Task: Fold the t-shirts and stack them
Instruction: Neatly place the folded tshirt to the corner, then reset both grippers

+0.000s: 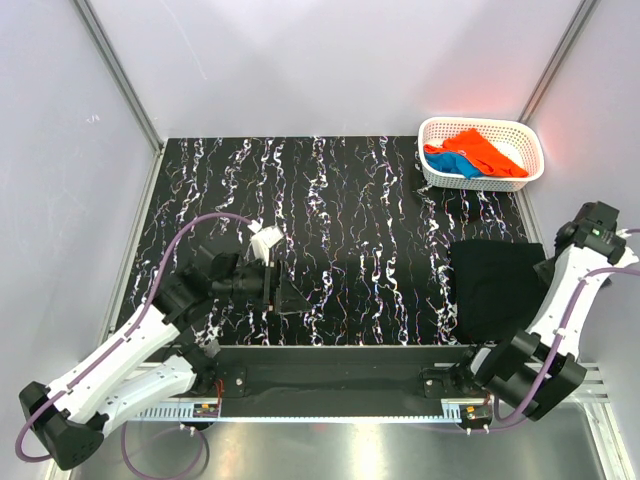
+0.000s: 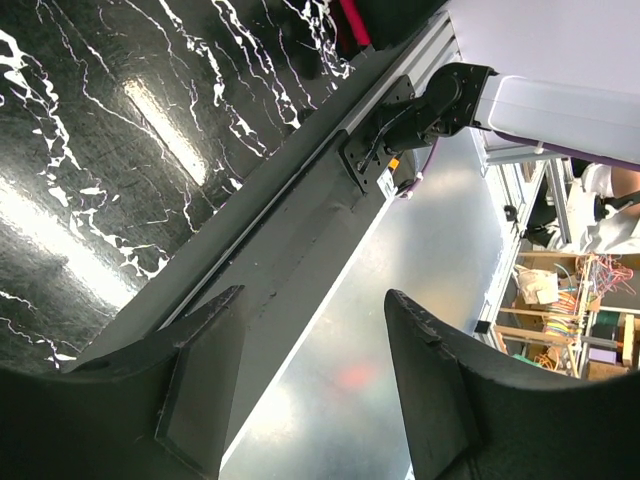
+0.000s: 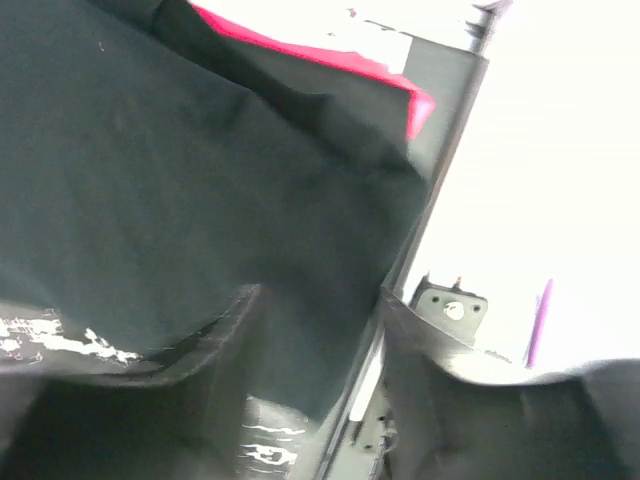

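Our right pincer point(image 3: 320, 300) hangs with its jaws parted, gripping nothing. Just under and ahead of it lies the folded black t-shirt point(image 3: 150, 180), with a magenta t-shirt point(image 3: 415, 110) peeking from beneath. We judge it best to lift straight up, so no finger drags the fold. Well off to its left, our left pincer point(image 2: 313, 295) gapes empty. Far beyond, the white basket point(image 1: 430, 150) holds the orange t-shirt point(image 1: 480, 150) and the blue t-shirt point(image 1: 452, 165).

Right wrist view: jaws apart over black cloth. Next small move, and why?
Probably lift the right gripper clear of the folded black t-shirt and move toward the white plastic lattice basket: the jaws stand apart, nothing gripped, and an orange t-shirt and a blue t-shirt wait there unfolded.
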You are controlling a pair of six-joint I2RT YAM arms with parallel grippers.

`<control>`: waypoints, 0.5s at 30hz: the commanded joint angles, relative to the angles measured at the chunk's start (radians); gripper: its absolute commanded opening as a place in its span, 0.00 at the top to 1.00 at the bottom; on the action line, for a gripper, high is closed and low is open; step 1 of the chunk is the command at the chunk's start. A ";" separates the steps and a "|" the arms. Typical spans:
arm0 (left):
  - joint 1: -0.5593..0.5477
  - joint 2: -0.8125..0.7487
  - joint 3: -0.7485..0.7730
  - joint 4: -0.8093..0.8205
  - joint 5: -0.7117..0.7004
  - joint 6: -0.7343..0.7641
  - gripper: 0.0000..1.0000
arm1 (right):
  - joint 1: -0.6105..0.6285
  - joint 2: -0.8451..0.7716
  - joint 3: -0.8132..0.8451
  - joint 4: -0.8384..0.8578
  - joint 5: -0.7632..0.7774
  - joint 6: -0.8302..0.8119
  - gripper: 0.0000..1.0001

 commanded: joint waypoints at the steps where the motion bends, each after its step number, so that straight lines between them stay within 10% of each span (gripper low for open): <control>1: -0.008 -0.011 0.054 0.004 -0.001 0.030 0.38 | -0.027 -0.019 0.071 -0.064 0.104 0.004 0.36; 4: -0.014 -0.021 0.053 -0.003 -0.004 0.033 0.37 | -0.027 -0.032 0.112 -0.086 0.082 -0.015 0.23; 15: -0.023 0.004 0.085 0.000 -0.040 0.036 0.34 | 0.226 -0.111 0.157 -0.037 -0.237 -0.016 0.29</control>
